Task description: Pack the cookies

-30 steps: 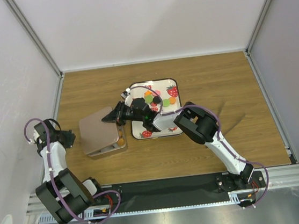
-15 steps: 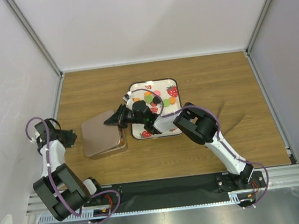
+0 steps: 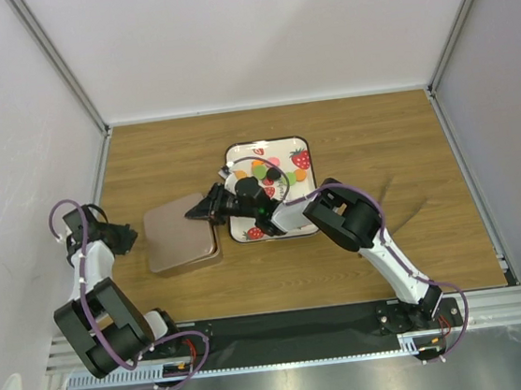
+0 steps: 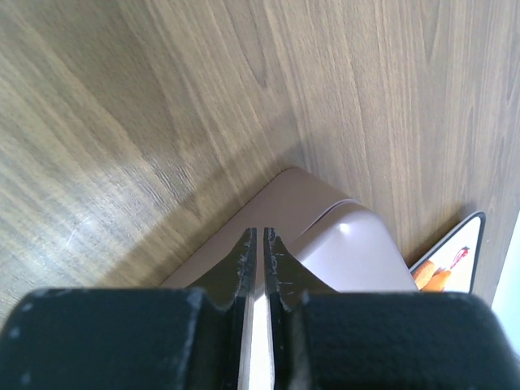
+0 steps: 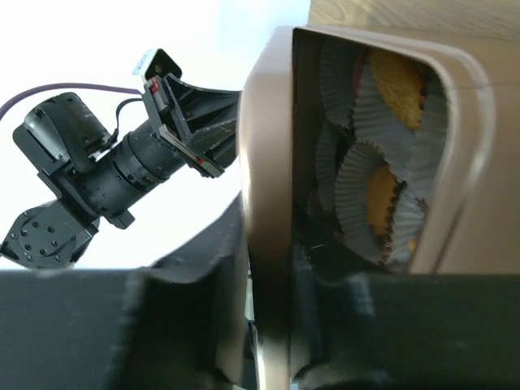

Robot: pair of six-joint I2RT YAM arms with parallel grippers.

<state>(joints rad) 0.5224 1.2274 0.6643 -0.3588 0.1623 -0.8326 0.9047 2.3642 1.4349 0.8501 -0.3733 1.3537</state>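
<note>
White walls [image 3: 261,35] enclose a wooden desk [image 3: 377,144]. The right pincer [image 3: 202,211] clamps a brown tin lid [image 3: 176,235]; the cookies [image 3: 273,177] lie just to its right. The left pincer [image 3: 124,237], barely parted, holds nothing.

arms [image 3: 396,269]: white links | black joints | purple cables [image 3: 53,219] | black fingers [image 4: 242,264]

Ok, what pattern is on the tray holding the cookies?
The tray is white with red strawberries and a dark rim; clearest from the top external view.
</note>
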